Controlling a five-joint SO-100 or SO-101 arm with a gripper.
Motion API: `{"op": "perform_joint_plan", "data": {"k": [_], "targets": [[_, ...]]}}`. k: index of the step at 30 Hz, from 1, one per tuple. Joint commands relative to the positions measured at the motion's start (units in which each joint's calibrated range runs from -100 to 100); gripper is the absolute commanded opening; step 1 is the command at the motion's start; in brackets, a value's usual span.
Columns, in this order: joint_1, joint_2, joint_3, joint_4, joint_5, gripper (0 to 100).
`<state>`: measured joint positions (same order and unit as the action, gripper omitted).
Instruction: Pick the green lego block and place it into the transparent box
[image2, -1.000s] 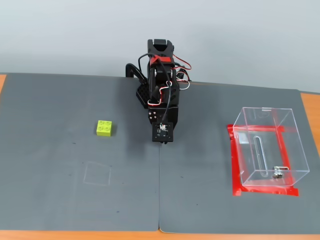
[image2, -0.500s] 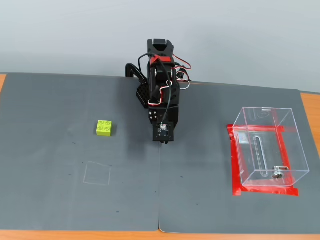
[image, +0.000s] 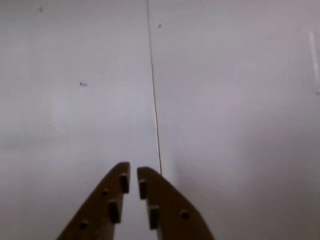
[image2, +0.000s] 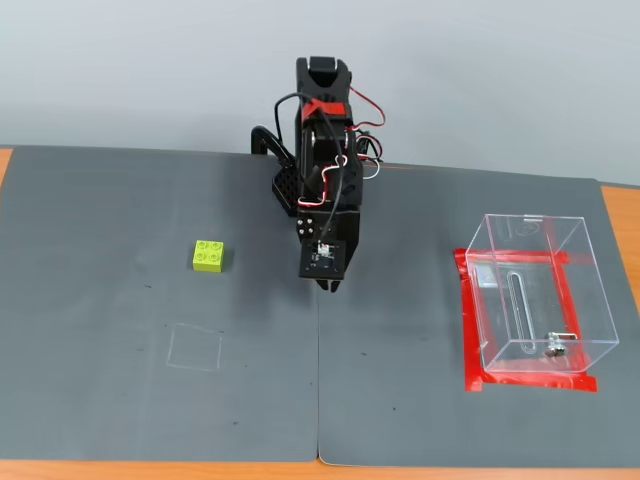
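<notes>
Hiding its tips in the fixed view, the tool (image: 133, 172) looks nearly closed and empty.

Black arm (image2: 322, 170), red and white cables, brown studded fingers (image: 105, 210)

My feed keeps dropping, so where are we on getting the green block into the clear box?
Nothing is done yet. The green lego block sits untouched on the grey mat, left of the arm in the fixed view. The hand is nearly closed and empty, hovering over the mat seam. The transparent box is empty. Left: reach, grasp, carry and drop.
</notes>
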<state>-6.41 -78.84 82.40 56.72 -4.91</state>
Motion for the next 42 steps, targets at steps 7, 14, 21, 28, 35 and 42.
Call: {"op": "perform_joint_plan", "data": {"k": [7,14,21,28,35,42], "targets": [[2.2,8.7,-10.9,-0.3,-0.5,2],[7.8,16.1,-20.0,4.6,-0.5,2],[9.5,24.4,-29.3,6.6,-0.5,2],[9.6,31.0,-38.4,5.9,-2.6,2],[9.6,35.8,-45.1,8.0,-4.4,2],[13.2,39.6,-53.6,15.0,-4.8,2]]}}
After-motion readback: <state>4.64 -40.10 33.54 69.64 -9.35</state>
